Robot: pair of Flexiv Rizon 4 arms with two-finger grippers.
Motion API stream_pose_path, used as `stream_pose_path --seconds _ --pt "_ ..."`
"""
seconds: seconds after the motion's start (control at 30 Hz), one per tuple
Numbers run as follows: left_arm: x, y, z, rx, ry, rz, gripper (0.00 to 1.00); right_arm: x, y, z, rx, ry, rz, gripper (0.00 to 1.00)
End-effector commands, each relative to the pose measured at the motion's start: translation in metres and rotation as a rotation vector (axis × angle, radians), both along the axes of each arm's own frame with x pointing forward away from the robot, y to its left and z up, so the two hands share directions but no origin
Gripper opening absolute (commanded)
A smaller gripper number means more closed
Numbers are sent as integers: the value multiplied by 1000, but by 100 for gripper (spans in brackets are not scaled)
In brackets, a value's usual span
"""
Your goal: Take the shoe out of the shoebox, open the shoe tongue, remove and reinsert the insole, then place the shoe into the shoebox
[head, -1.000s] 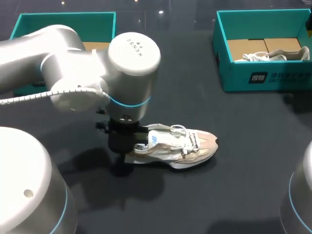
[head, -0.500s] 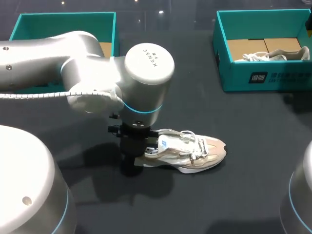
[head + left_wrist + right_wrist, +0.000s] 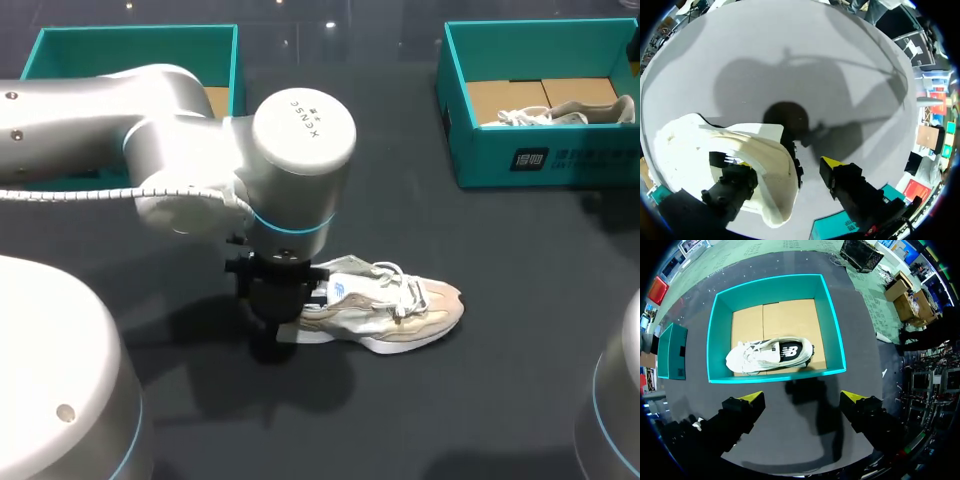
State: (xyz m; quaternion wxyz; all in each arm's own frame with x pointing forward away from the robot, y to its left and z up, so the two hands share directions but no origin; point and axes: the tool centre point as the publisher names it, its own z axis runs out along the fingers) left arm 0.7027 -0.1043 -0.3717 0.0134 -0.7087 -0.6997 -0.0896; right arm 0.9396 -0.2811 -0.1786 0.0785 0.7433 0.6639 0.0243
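Down on the shoe with the left gripper, out on the dark table, well apart from the shoebox. Straddling the heel wall with wide fingers, one inside, one outside and not touching, letting go of the shoe. Hovering over that shoebox with the right gripper, spread wide, above a second shoe. Matte surface in front, glossy at the back, with another teal box far across from the shoebox.
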Motion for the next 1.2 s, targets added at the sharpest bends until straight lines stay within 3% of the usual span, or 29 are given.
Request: stream_pose_path --seconds 0.03,0.37,0.7,0.87,0.97,1.2 --pt "-4 14 29 -45 -9 10 100 0 0 0 0 0 -1 100" --pt "2 28 89 -154 -3 90 100 0 0 0 0 0 -1 100" --pt "-4 68 154 -355 146 357 100 0 0 0 0 0 -1 100" --pt "-12 86 167 -455 225 481 100 0 0 0 0 0 -1 100" --pt "-19 101 170 -486 354 576 100 0 0 0 0 0 -1 100" --pt "-19 101 170 -486 354 576 100 0 0 0 0 0 -1 100"
